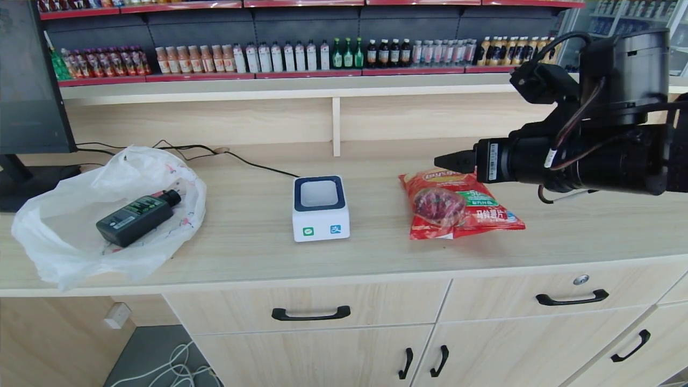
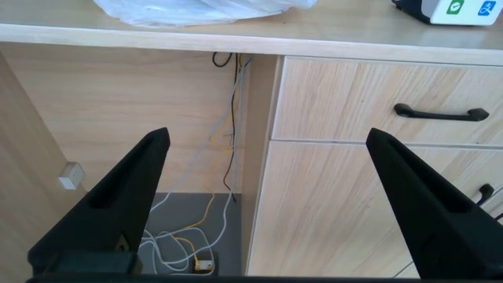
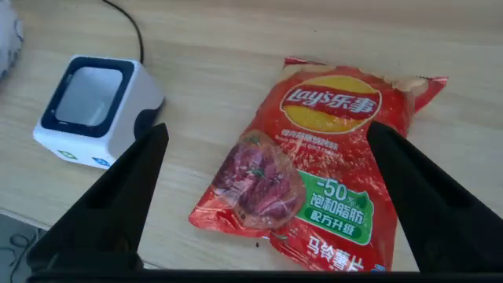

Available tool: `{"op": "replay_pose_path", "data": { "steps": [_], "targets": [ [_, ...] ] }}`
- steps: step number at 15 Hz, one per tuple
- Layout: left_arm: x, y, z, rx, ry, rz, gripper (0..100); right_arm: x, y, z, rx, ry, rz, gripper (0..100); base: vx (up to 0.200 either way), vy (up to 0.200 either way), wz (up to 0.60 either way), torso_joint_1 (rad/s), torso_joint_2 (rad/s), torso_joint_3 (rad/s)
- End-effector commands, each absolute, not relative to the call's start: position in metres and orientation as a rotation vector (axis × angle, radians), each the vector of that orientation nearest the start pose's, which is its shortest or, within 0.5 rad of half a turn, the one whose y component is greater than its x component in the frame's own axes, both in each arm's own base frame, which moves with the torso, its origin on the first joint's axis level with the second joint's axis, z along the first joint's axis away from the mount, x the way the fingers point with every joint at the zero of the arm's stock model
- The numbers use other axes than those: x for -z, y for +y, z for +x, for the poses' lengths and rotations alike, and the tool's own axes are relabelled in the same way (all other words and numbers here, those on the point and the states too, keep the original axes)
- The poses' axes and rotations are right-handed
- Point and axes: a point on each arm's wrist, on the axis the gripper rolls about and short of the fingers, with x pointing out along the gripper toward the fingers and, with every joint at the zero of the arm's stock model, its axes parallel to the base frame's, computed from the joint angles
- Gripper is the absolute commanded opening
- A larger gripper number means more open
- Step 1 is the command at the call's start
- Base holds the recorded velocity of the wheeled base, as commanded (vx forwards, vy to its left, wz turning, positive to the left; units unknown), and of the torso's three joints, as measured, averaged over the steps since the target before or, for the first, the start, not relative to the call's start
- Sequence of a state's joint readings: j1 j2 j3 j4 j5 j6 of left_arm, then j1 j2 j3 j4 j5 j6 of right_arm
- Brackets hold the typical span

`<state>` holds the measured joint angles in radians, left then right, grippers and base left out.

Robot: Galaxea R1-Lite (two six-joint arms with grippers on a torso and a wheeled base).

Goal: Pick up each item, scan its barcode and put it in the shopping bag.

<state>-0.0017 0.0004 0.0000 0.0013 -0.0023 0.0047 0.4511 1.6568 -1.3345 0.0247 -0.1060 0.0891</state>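
A red chip bag (image 1: 457, 204) lies flat on the wooden counter (image 1: 252, 236), right of the white scanner box (image 1: 320, 208). My right gripper (image 1: 449, 160) hovers above the bag's far end; its fingers (image 3: 118, 204) stand wide apart over the chip bag (image 3: 314, 181), holding nothing. The white plastic shopping bag (image 1: 80, 215) lies open at the counter's left with a dark bottle (image 1: 137, 215) inside it. My left gripper (image 2: 263, 204) hangs open below the counter edge, facing the cabinet front, with the shopping bag (image 2: 196, 9) above it.
A monitor (image 1: 32, 102) stands at the far left with cables (image 1: 183, 148) running along the counter's back. A raised ledge and shelves of bottles (image 1: 322, 54) rise behind. Drawers with black handles (image 1: 310, 313) sit below. The scanner box (image 3: 94, 110) is close to the chip bag.
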Motion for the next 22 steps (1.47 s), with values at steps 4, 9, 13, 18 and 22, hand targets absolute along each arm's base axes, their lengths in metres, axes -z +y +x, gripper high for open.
{"op": "replay_pose_path", "data": {
  "steps": [4,9,13,18,22],
  "targets": [
    [-0.075,0.000,-0.023,0.005,0.002,0.005,100,-0.243,0.144,0.329,-0.214,0.478,-0.057,100,0.000,0.000,0.00,0.000,0.00,0.000],
    [-0.075,0.000,-0.023,0.003,0.002,0.005,100,-0.258,0.143,0.354,-0.141,0.554,-0.092,100,0.000,0.000,0.00,0.000,0.00,0.000],
    [-0.075,0.000,-0.023,0.003,0.002,0.005,100,-0.255,0.150,0.365,-0.151,0.596,-0.143,100,0.000,0.000,0.00,0.000,0.00,0.000],
    [-0.075,0.000,-0.023,0.005,0.002,0.005,100,-0.237,0.160,0.370,-0.180,0.647,-0.211,100,0.000,0.000,0.00,0.000,0.00,0.000],
    [-0.075,0.000,-0.023,0.003,0.002,0.005,100,-0.226,0.149,0.373,-0.152,0.687,-0.216,100,0.000,0.000,0.00,0.000,0.00,0.000]
  ]
}}
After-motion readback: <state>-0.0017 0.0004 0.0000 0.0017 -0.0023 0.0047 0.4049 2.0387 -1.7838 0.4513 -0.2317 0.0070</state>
